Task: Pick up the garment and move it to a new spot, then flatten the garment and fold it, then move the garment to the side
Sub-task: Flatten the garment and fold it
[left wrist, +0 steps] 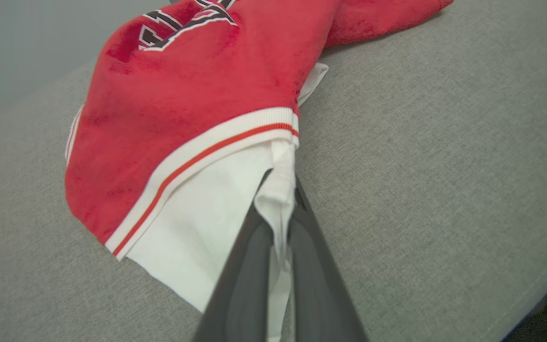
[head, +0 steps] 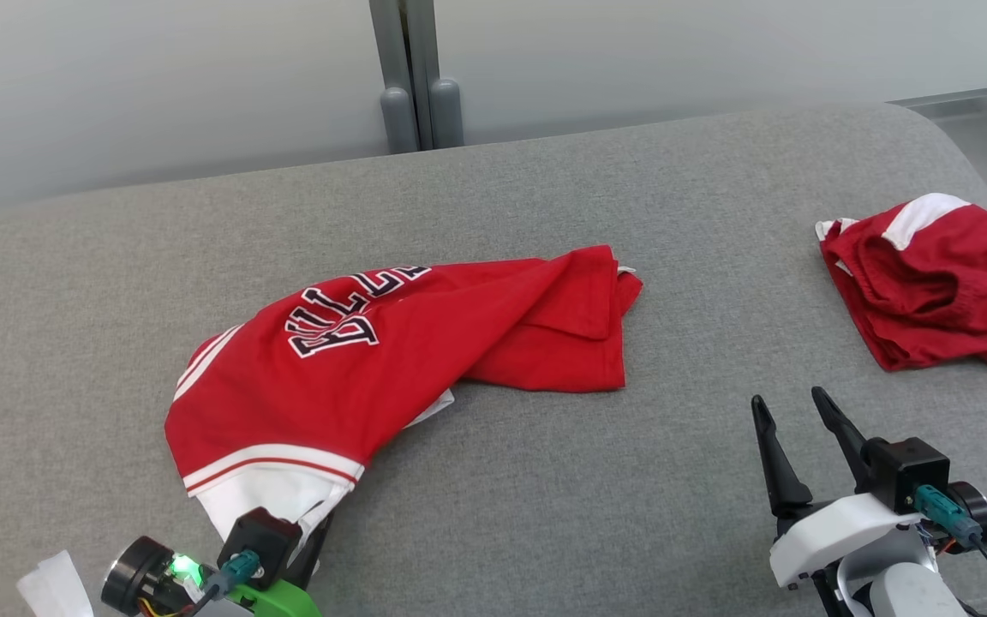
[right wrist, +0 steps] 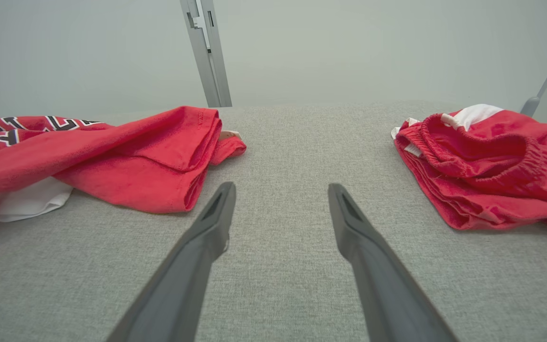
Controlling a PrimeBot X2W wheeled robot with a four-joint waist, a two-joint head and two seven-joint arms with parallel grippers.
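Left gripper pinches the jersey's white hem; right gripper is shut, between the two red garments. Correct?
Not quite: the right gripper is open, fingers spread, as the right wrist view shows. The left gripper does pinch the white hem of the jersey; the rest stands.

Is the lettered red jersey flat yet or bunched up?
Bunched, not flat: the jersey lies draped over itself in folds, its white edge pinched by the left gripper, jaws shut.

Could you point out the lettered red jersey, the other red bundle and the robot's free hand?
lettered red jersey (head: 425, 343): head view, plain red middle.
red bundle (head: 930, 283): head view, crumpled red centre.
right hand (head: 787, 394): head view, midway between its open fingertips.
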